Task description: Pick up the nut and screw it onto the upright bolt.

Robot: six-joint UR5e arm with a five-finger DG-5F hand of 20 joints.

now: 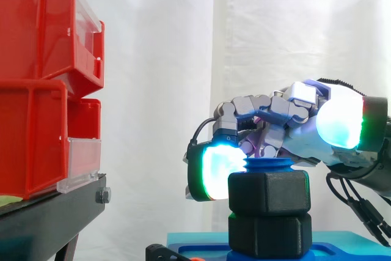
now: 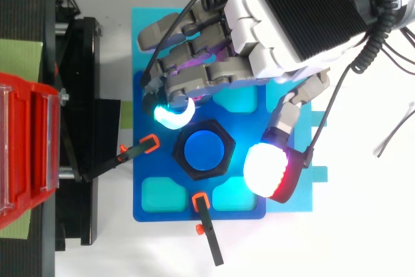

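The nut [image 1: 269, 191] is matt black plastic with a faintly grainy skin, and the hexagonal block [image 1: 269, 233] under it looks the same. The bolt [image 2: 204, 150] is smooth blue plastic with a dull sheen. The base plate [image 2: 139, 167] is satin blue plastic. The red bins [image 1: 36, 29] are glossy plastic with clear plastic fronts [image 1: 82, 163]. The stand [image 1: 49, 212] is matt black metal. The curtain [image 1: 159, 90] is white cloth. The hand [image 2: 272, 37] has a smooth white plastic shell and a ribbed matt black panel.
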